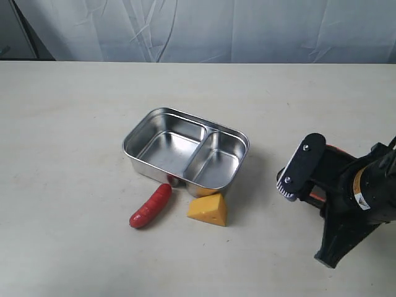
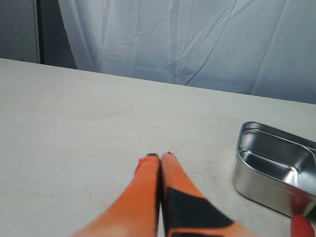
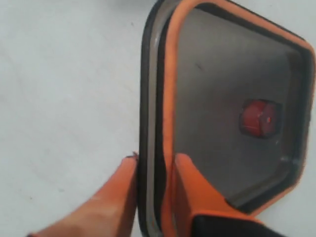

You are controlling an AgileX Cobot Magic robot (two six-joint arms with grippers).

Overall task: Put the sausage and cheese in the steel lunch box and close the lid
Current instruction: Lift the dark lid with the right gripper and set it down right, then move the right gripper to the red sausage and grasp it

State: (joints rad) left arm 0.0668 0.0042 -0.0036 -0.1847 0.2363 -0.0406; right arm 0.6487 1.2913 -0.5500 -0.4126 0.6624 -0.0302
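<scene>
The steel lunch box [image 1: 179, 112] stands open and empty mid-table; its corner [image 2: 269, 170] also shows in the left wrist view. In front of the box the red sausage [image 1: 151, 205] lies on the table, and the yellow cheese wedge [image 1: 209, 209] sits just right of it. My right gripper [image 3: 155, 160] is shut on the rim of the dark lid [image 3: 222, 89], held on edge above the table, orange seal and valve tab [image 3: 256, 117] facing the camera. My left gripper [image 2: 159, 156] is shut and empty, left of the box and well above the table.
The right arm [image 1: 349, 192] stands at the table's right, well away from the box. A white curtain [image 1: 204, 28] hangs behind the far edge. The left arm is outside the exterior view.
</scene>
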